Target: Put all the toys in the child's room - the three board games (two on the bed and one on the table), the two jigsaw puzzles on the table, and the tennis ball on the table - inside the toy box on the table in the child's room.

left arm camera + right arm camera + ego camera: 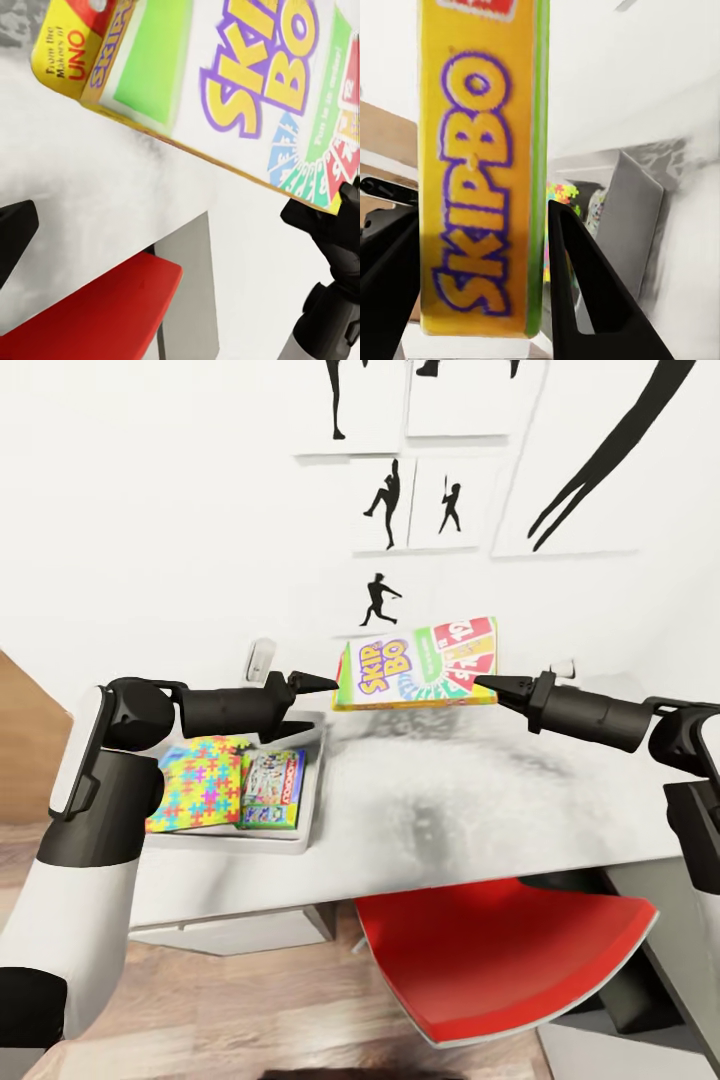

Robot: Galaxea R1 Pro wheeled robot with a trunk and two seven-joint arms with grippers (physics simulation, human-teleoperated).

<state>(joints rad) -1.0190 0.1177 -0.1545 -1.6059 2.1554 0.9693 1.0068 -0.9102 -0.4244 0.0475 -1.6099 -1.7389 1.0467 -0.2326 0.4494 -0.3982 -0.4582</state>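
Observation:
A white and green Skip-Bo board game [415, 663] hangs in the air above the table [450, 800], close to the wall. My right gripper [486, 683] is shut on its right edge; in the right wrist view the yellow side of the box [480, 187] sits between the two dark fingers [577, 285]. My left gripper [320, 707] is open just left of the box and above the toy box [312, 785]. The toy box is a grey bin holding a jigsaw puzzle [198, 782] and another board game [272, 788].
A red chair [500, 960] is pushed under the table's front edge. The white wall with black sports silhouettes [385, 505] stands right behind the table. Wood floor [250, 1010] lies below.

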